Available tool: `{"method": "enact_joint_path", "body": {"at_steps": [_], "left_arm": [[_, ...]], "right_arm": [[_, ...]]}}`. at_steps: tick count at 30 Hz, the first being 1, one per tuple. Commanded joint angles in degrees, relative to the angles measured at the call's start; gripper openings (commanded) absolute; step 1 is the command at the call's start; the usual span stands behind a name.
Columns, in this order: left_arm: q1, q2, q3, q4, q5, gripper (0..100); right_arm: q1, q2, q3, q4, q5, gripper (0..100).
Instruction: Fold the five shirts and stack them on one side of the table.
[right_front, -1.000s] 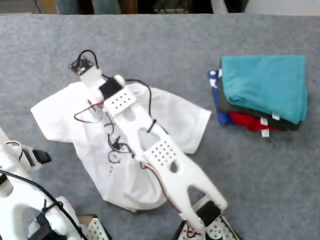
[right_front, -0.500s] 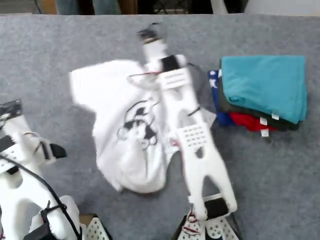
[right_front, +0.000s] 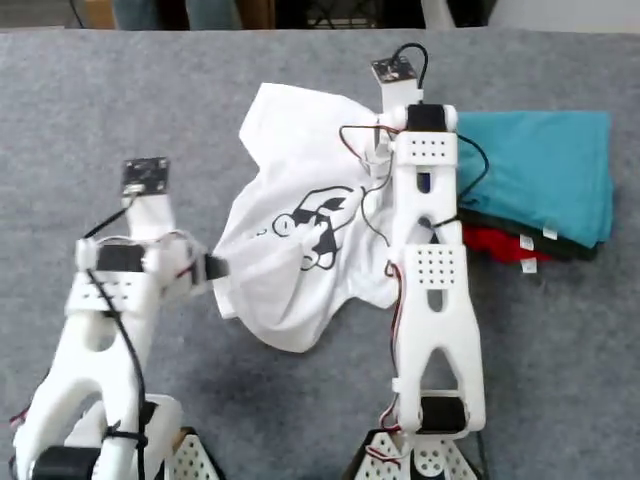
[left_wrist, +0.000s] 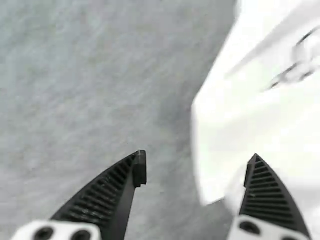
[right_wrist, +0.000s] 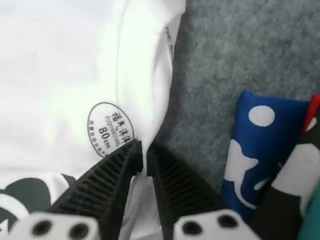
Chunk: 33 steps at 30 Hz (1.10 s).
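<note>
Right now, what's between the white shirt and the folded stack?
Just bare grey table separates the white shirt from the stack, as the right wrist view shows.

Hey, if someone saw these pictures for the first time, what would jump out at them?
A crumpled white shirt with a cartoon print lies in the middle of the grey table, pinched near its neck label by the right claw. Next to it, on the right arm's side, sits a stack of folded shirts, teal on top. The left claw hangs open at the white shirt's other edge.
</note>
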Motion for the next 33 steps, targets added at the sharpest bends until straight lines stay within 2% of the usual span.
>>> {"method": "enact_joint_path", "body": {"at_steps": [1, 5, 10, 12, 15, 18, 21, 26, 29, 33], "left_arm": [[5.76, 5.63, -3.21, -5.71, 8.7, 33], [8.66, 19.25, -11.56, -6.07, 13.54, 32], [15.52, 36.48, -20.18, -2.02, 8.62, 30], [17.36, 39.47, -24.92, 2.2, 5.89, 22], [16.92, 40.97, -29.14, 5.98, 2.46, 3], [12.79, 40.62, -31.16, 9.67, 0.18, 5], [4.53, 38.42, -34.51, 12.13, -4.57, 3], [-11.47, 35.6, -45.67, 16.53, -19.52, 3], [-18.68, 35.52, -53.05, 18.2, -25.93, 3], [-23.87, 35.78, -59.91, 18.64, -31.03, 3]], "right_arm": [[-2.02, -4.88, -2.24, 1.58, 0.09, 1.5], [-2.46, -4.88, -2.24, 2.64, 0.09, 1.5], [-2.37, -4.79, -2.24, 2.73, -3.16, 1.5], [-2.29, -4.88, -2.59, 3.52, -3.08, 1.5], [-2.11, -5.14, -2.77, 4.48, -2.81, 1.5], [-2.02, -5.23, -2.42, 4.57, -2.2, 1.5], [-1.93, -5.32, -2.24, 4.75, 0.53, 1.5], [-1.41, -9.8, 1.01, 4.75, 1.14, 1.5], [-1.67, -17.1, 10.86, 4.75, 3.78, 1.5], [-2.9, -30.64, 32.57, 4.75, 6.42, 1.5]]}}
